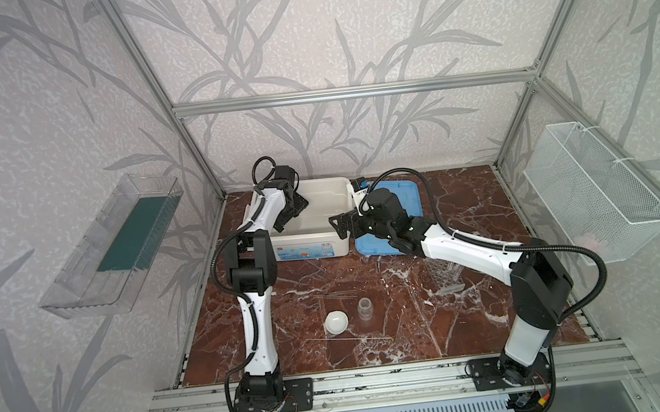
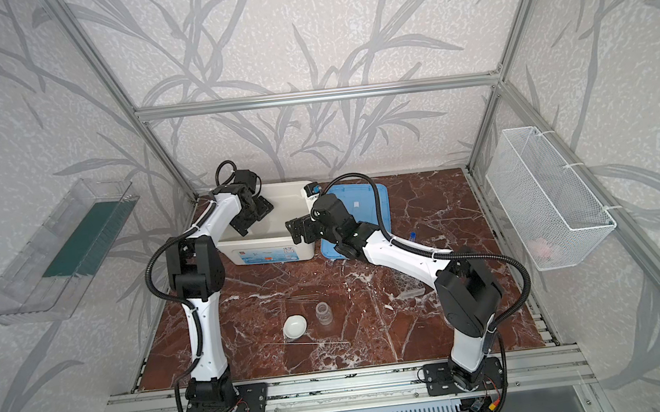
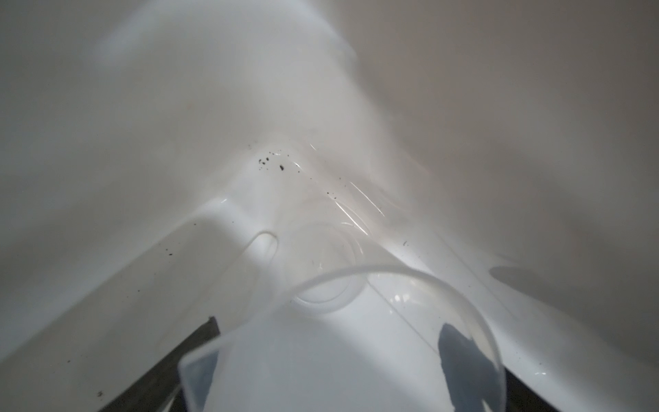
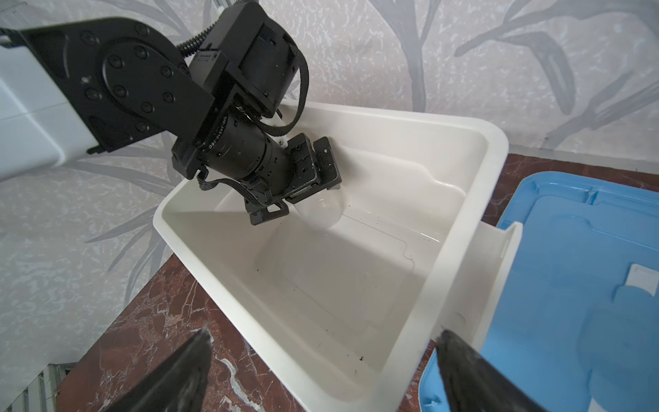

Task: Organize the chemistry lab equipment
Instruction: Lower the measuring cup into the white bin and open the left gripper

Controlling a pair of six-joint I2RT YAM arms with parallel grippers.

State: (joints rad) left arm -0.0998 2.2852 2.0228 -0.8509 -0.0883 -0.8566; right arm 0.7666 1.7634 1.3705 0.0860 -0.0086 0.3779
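In both top views the left gripper (image 1: 293, 215) reaches down into the white bin (image 1: 342, 181) at the back of the table (image 1: 466, 209). The right gripper (image 1: 339, 228) hangs by the bin's right front corner, next to the blue lid (image 1: 408, 194) that lies flat beside the bin. Nearer the front sit the dish (image 1: 336, 321) and the jar (image 1: 365, 307), close together but not touching. Thin rods (image 1: 339, 294) lie behind them and one more in front (all faint against the marble). The rack (image 1: 447, 277) stands to the right, partly under the right arm. In a top view one blue tube cap (image 2: 411, 233) shows beside the lid.

The left wrist view looks into a corner of the bin. The beaker (image 3: 338, 339) sits between the dark fingers (image 3: 201, 342), its mouth towards the camera. Whether they grip it cannot be told.

The right wrist view shows the beaker (image 4: 321, 214) at the left gripper's fingers, low inside the bin. The right gripper's own fingers (image 4: 178, 374) stand wide apart, holding nothing.
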